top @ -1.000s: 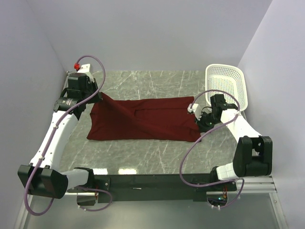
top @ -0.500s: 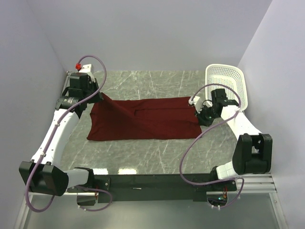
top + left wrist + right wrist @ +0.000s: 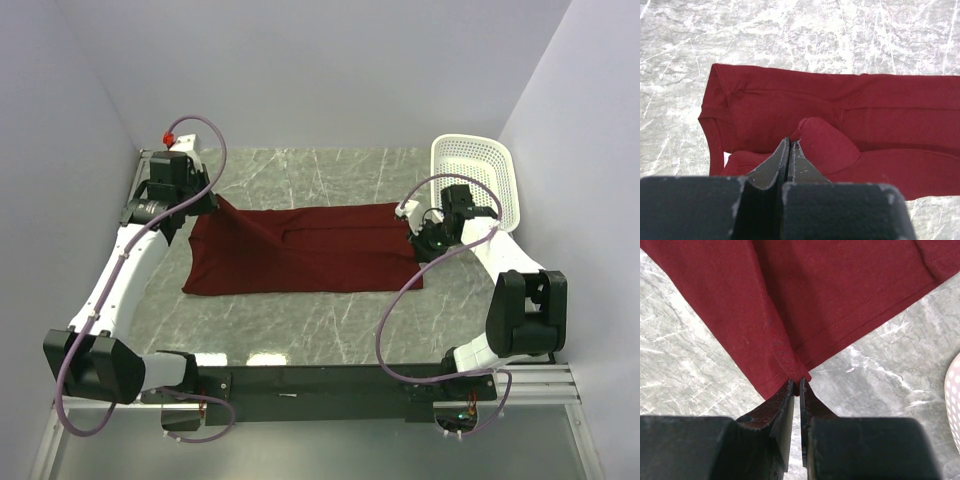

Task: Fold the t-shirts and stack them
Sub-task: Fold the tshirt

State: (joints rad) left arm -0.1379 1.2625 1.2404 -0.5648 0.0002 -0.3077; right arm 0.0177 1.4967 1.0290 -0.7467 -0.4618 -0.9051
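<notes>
A left gripper (image 3: 206, 200) sits at the left end of a dark red t-shirt (image 3: 300, 250). Its jaws are pressed together on a small pinch of the cloth. In the left wrist view, the fabric rises into a soft hump at the fingertips of the left gripper (image 3: 790, 143). The rest of the t-shirt (image 3: 875, 107) stretches away ahead of it, flat on the grey marble table (image 3: 300, 170).

The shirt lies as a long band running from this gripper to the other one.

At the shirt's right end, the right gripper (image 3: 420, 240) is also closed. In the right wrist view, the tips of the right gripper (image 3: 796, 386) nip the very corner of the hem. The t-shirt (image 3: 815, 290) spreads out ahead of the fingers.

Just beyond and to the right of this gripper stands a white mesh basket (image 3: 478, 175).

The task looks early. One shirt appears narrowed lengthwise, with both ends held. The crosswise folds and the stacking are not yet done. No other shirt and no stack is in view.
</notes>
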